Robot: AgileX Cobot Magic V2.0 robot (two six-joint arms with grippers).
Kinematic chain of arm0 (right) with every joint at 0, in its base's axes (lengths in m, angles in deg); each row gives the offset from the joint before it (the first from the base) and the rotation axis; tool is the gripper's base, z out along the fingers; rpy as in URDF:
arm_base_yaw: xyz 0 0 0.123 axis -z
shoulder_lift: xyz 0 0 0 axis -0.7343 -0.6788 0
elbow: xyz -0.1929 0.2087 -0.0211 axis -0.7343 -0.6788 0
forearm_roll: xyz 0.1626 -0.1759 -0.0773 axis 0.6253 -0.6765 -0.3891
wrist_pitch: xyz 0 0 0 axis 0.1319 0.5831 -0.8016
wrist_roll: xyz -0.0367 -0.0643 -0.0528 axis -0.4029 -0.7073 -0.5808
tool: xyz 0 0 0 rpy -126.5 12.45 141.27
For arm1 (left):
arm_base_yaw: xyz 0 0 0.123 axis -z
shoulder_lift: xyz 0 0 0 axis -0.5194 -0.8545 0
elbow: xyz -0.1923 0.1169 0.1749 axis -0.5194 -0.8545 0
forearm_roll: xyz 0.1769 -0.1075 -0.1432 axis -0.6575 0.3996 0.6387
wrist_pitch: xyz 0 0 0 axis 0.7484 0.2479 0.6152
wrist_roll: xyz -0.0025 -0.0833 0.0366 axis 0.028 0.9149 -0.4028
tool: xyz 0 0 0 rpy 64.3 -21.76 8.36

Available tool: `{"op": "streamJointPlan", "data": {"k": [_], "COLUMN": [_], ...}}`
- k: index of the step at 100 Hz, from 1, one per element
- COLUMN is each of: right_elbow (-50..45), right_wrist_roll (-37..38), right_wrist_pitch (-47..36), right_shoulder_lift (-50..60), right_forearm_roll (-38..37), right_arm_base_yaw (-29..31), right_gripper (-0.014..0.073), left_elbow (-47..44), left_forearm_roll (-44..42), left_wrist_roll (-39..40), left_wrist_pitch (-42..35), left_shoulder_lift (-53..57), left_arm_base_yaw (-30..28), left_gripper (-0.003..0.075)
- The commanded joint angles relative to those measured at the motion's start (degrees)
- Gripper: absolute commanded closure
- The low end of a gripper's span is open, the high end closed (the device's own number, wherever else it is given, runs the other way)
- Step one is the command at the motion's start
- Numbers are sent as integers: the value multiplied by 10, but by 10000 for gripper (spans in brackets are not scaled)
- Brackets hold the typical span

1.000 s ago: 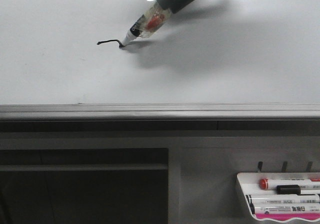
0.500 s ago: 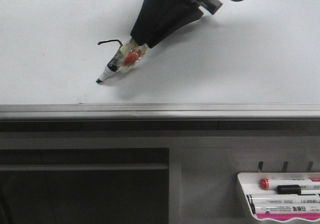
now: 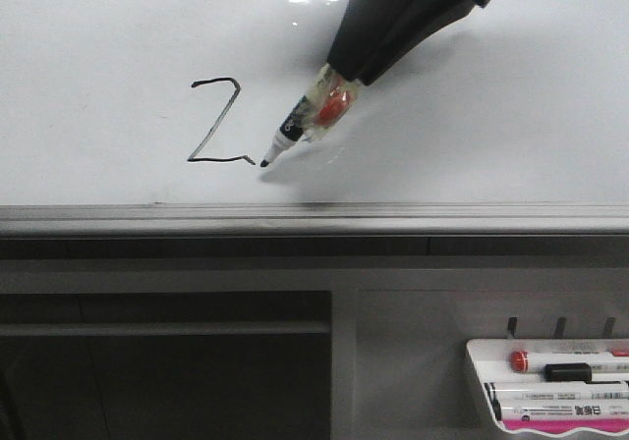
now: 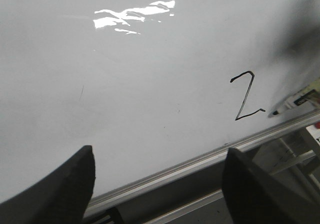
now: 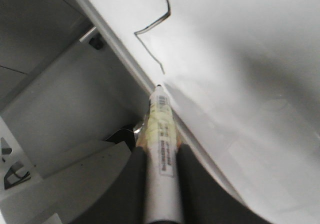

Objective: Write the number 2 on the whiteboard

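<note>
the right arm reaches in from the upper right of the front view, its dark gripper [image 3: 339,82] slanting down toward the lower left. the gripper's two fingers [image 5: 131,184] are closed around the barrel of a marker [image 5: 161,149], one on each side, so the marker sticks out beyond the fingertips. the left gripper [image 4: 157,179] shows only in its own wrist view, its two dark fingers [image 4: 65,189] spread wide apart with nothing between them.
</note>
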Motion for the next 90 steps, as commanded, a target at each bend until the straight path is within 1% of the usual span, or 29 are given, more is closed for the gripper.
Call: {"op": "streamJointPlan", "data": {"k": [1, 5, 12, 13, 14, 17, 24, 36, 44, 51, 59, 67, 73, 82, 90], "right_elbow": [16, 16, 16, 16, 16, 16, 12, -9, -34, -59, -84, -95, -95, -95, -95], "right_wrist_roll": [0, 0, -10, -15, -17, -28, -49, -103, -140, -157, -165, -174, -181, -187, -192], "right_wrist_pitch": [32, 45, 81, 93, 93, 110, 115, 115, 107, 81, 39, 15, 3, -25, -53], "right_shoulder_lift": [64, 86, 120, 126, 129, 140, 166, 204, 224, 235, 240, 237, 234, 234, 234], "right_forearm_roll": [22, 22, 23, 24, 24, 27, 39, 82, 104, 109, 109, 109, 109, 108, 107], "right_arm_base_yaw": [2, 2, 0, -1, -1, -3, -8, -30, -50, -72, -100, -122, -136, -146, -147], "right_gripper": [668, 668, 668, 668, 668, 668, 668, 668, 668, 668, 668, 668, 668, 668, 668], "left_elbow": [26, 34, 46, 48, 49, 50, 52, 52, 52, 52, 52, 52, 52, 52, 52], "left_forearm_roll": [19, 30, 65, 74, 79, 102, 169, 285, 332, 352, 375, 403, 413, 414, 422], "left_wrist_roll": [-25, -47, -112, -137, -137, -180, -252, -338, -362, -373, -388, -411, -421, -430, -448], "left_wrist_pitch": [-5, 23, 75, 85, 90, 110, 148, 200, 219, 231, 245, 267, 271, 270, 266], "left_shoulder_lift": [1, 1, 1, 1, 1, 0, 0, 0, 0, 0, -7, -14, -22, -32, -43], "left_arm_base_yaw": [-1, -1, -1, -1, -1, -1, -1, -1, -1, -1, -1, -1, 0, 16, 42], "left_gripper": [227, 227, 227, 227, 227, 227, 227, 227, 227, 227, 227, 227, 227, 227, 227]}}
